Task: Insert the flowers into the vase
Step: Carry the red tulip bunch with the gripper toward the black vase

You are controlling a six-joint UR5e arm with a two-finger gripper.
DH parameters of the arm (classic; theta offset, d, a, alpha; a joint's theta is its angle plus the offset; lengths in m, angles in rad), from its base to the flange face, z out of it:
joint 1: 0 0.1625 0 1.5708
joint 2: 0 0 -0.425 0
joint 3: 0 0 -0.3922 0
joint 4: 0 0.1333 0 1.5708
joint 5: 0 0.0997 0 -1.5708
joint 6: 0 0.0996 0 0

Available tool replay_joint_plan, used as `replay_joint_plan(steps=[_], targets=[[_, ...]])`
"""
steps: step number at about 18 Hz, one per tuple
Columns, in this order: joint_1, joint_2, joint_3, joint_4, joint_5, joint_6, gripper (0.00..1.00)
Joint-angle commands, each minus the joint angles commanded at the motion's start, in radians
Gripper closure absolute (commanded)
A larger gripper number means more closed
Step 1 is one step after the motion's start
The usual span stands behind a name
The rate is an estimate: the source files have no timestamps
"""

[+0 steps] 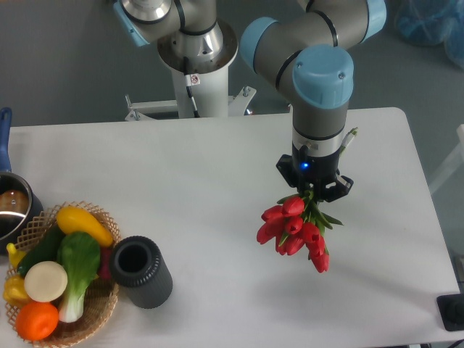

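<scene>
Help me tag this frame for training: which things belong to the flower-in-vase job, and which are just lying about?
Job: flowers, held by the gripper; dark vase.
Lying about: wicker basket, vegetables in it; pot at the left edge.

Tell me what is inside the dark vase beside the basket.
The vase shows only a dark hollow at its mouth, with no stems in it; its bottom is lost in shadow. The flowers hang in the gripper, apart from the vase.

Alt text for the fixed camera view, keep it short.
The robot arm's jaws grip a bunch of red flowers by the stems over the white table, well right of a dark vase. A basket of vegetables sits beside the vase at lower left.
</scene>
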State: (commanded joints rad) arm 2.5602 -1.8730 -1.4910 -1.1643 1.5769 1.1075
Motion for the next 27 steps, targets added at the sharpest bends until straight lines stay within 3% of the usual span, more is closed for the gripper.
replay_joint_plan(steps=[8, 12, 14, 16, 19, 23, 27], targets=[[-0.011, 0.015, 0.003, 0.003, -0.095, 0.0, 1.0], [-0.012, 0.046, 0.005, 0.02, -0.268, -0.018, 1.0], [-0.012, 0.058, 0.005, 0.057, -0.381, -0.047, 1.0], [-0.014, 0.057, 0.003, 0.142, -0.529, -0.151, 1.0], [-0.026, 0.051, 0.002, 0.247, -0.63, -0.241, 1.0], [-0.037, 0.043, 0.001, 0.265, -0.747, -0.241, 1.0], [-0.08, 0.018, 0.008, 0.318, -0.756, -0.245, 1.0]])
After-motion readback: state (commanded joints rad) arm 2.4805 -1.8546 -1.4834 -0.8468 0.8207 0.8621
